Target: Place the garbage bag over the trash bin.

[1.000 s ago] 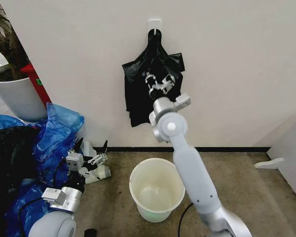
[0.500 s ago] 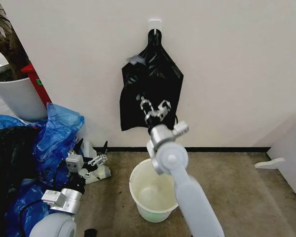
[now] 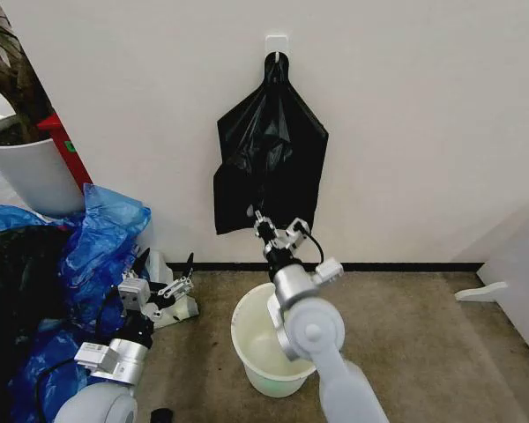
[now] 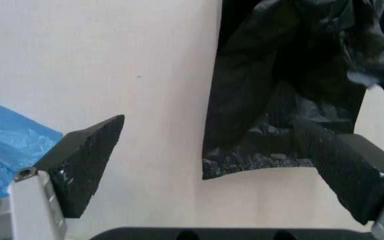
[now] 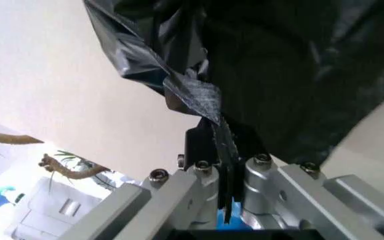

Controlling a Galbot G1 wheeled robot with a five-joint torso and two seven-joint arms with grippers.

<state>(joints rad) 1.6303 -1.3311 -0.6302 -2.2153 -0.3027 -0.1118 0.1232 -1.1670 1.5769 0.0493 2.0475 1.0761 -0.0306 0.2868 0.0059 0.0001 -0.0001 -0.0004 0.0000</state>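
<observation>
There is one thin, shiny black plastic garbage bag [image 3: 271, 154]. It hangs from one small white hook [image 3: 277, 42] on the wall, right above one small round off-white plastic bucket [image 3: 273, 339].

There are two metal grippers. The right gripper [image 3: 276, 236] is just above the bucket, at the bottom edge of the black bag. The left gripper [image 3: 163, 275] is to the left of the bucket.

Left of the bucket there is one heap of bright blue plastic bags [image 3: 101, 238]. How many bags are in it I cannot tell. Farther left stands one big white plant pot [image 3: 26, 172].
</observation>
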